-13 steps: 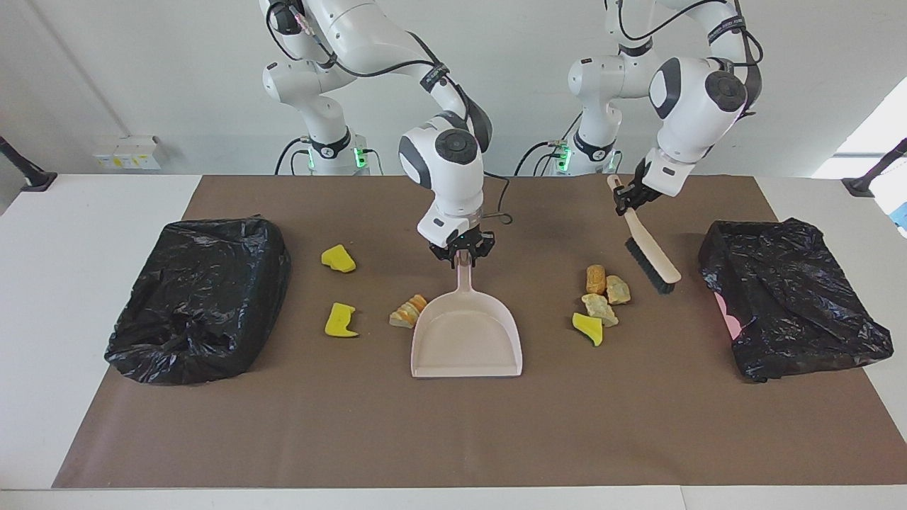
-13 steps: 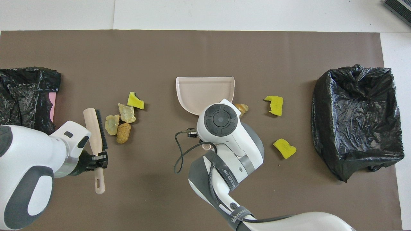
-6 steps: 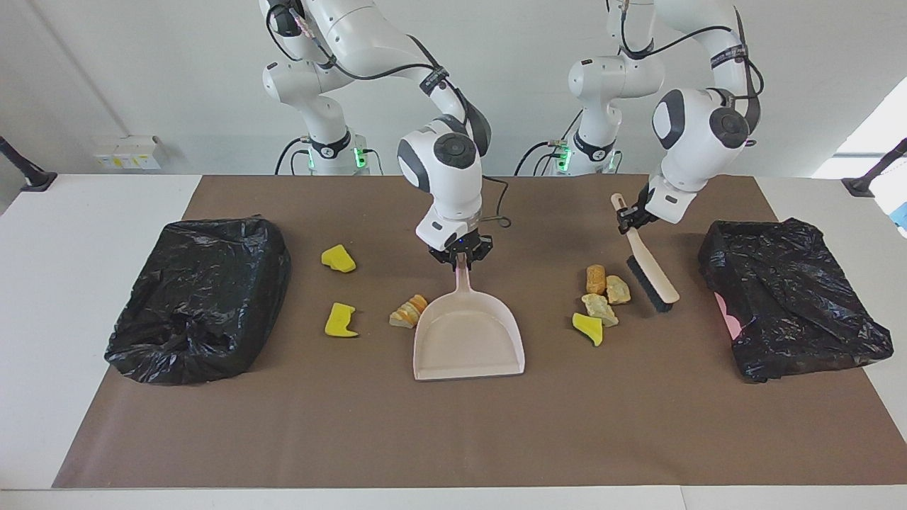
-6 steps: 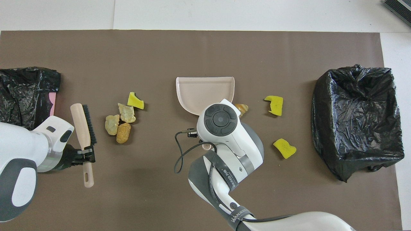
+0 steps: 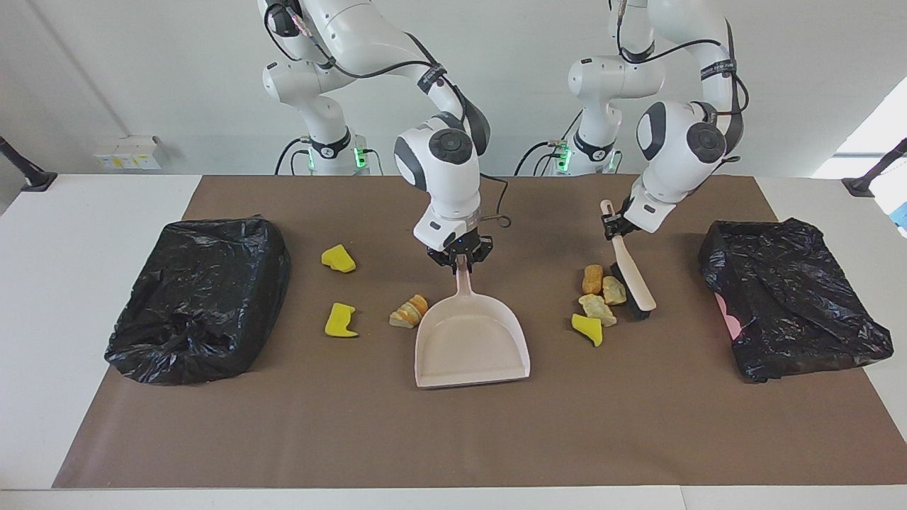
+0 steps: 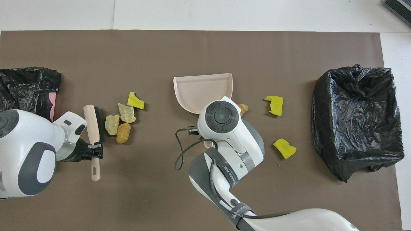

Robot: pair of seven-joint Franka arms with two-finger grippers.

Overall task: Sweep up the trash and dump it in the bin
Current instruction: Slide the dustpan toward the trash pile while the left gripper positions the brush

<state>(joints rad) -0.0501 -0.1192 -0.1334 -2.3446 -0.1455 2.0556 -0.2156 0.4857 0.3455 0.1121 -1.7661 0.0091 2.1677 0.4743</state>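
My right gripper (image 5: 460,256) is shut on the handle of the pink dustpan (image 5: 471,340), which lies flat mid-table; in the overhead view the wrist hides that gripper above the dustpan (image 6: 202,91). My left gripper (image 5: 613,228) is shut on the handle of the brush (image 5: 633,287), whose bristles rest down against a cluster of trash (image 5: 596,301): tan and brown lumps and one yellow chunk. From overhead, the left gripper (image 6: 95,149) and brush (image 6: 94,120) sit beside that trash (image 6: 120,120). A bread-like piece (image 5: 409,312) lies beside the dustpan. Two yellow chunks (image 5: 338,258) (image 5: 340,320) lie toward the right arm's end.
A bin lined with a black bag (image 5: 198,297) stands at the right arm's end of the brown mat (image 5: 453,439). A second black-bagged bin (image 5: 793,297), with pink showing at its side, stands at the left arm's end. The right arm's cable (image 6: 179,154) hangs by its wrist.
My left gripper swung the brush away and then in against the trash cluster, bristles lowered to the mat. The right gripper tightened on the dustpan handle and the pan turned slightly.
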